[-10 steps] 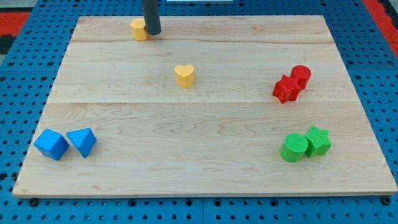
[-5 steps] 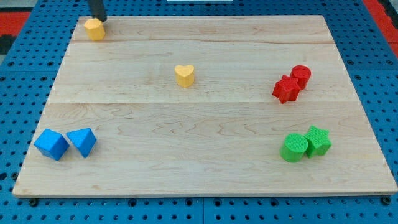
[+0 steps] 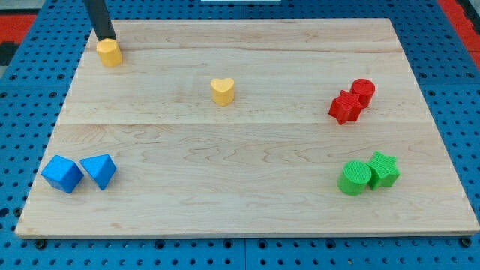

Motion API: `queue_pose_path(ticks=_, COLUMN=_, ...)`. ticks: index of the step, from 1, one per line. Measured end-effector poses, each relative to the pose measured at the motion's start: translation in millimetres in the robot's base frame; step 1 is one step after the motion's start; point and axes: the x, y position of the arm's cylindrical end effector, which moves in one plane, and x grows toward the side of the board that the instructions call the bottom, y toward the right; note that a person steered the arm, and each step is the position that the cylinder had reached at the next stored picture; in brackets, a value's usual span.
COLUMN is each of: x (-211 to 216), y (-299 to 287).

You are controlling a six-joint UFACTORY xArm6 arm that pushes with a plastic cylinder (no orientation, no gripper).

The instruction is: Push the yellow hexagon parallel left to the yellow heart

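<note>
The yellow hexagon (image 3: 109, 52) lies near the board's upper left corner. My tip (image 3: 104, 38) is right behind it, touching its top-left side; the dark rod rises out of the view's top. The yellow heart (image 3: 222, 91) sits near the board's middle, to the right of and lower than the hexagon.
Two blue blocks (image 3: 61, 174) (image 3: 99, 171) lie side by side at the lower left. A red cylinder (image 3: 363, 91) and a red star (image 3: 345, 107) touch at the right. A green cylinder (image 3: 354, 178) and a green star (image 3: 383, 169) touch at the lower right. The wooden board (image 3: 247, 210) lies on a blue pegboard.
The yellow hexagon has slid left along the top edge, then a little downward. My tip has followed it left and now stands behind its top-left side.
</note>
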Motion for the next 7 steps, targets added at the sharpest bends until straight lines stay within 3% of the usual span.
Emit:
queue_pose_path(ticks=1, x=34, y=45)
queue_pose_path(ticks=2, x=37, y=37)
queue_pose_path(ticks=3, x=2, y=31)
queue_pose_path(ticks=4, x=-4, y=16)
queue_pose_path(ticks=5, x=35, y=15)
queue_pose_path(ticks=6, x=39, y=13)
queue_pose_path(ticks=7, x=35, y=-26)
